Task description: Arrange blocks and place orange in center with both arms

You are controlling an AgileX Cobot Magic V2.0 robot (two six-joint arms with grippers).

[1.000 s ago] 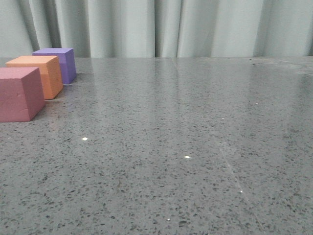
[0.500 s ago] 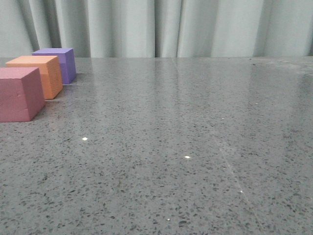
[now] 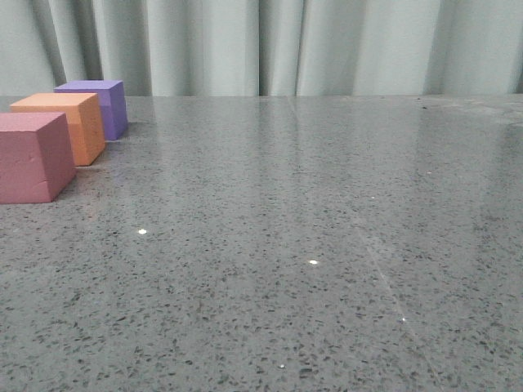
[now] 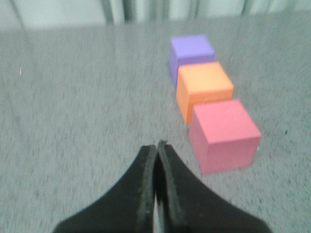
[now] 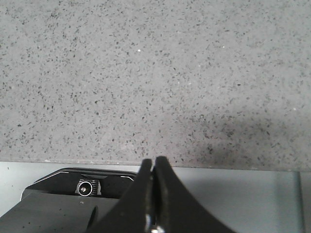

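Observation:
Three foam blocks stand in a row at the table's far left: the pink block (image 3: 31, 156) nearest, the orange block (image 3: 65, 122) in the middle, the purple block (image 3: 100, 104) farthest. The left wrist view shows the same row: pink block (image 4: 224, 135), orange block (image 4: 204, 90), purple block (image 4: 191, 52). My left gripper (image 4: 157, 145) is shut and empty, a short way off the pink block. My right gripper (image 5: 152, 161) is shut and empty, over the table's near edge. Neither arm appears in the front view.
The speckled grey table (image 3: 310, 229) stretches right of the blocks. A pale curtain (image 3: 270, 45) hangs behind its far edge. In the right wrist view the table edge (image 5: 218, 167) and a black robot base part (image 5: 73, 189) lie beneath the gripper.

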